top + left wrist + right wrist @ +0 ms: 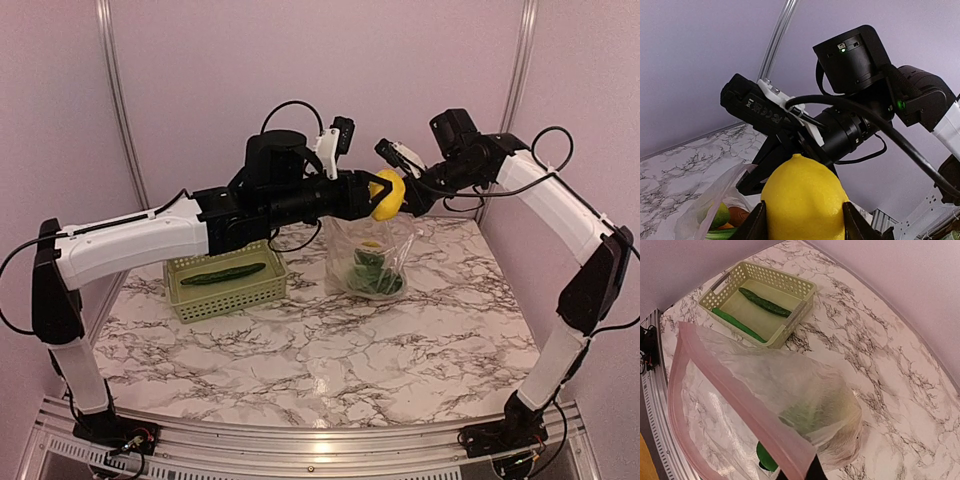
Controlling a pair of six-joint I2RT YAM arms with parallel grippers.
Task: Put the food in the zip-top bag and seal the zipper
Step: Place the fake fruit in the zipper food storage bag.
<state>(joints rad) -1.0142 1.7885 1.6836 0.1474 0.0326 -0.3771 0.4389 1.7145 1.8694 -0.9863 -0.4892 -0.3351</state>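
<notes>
Marbled tabletop (300,350), lilac walls. Left jaws grip a lemon (387,195) above the bag (372,262); right jaws pinch its zipper (740,395). Cucumber (223,273) lies in the left basket (190,302).

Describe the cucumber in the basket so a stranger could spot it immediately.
On the marble table, left of the clear bag, sits a pale green perforated basket. The cucumber lies across its floor: long, slim and dark green. It is darker and rougher than the smooth bright green piece lying along the basket's wall.
</notes>
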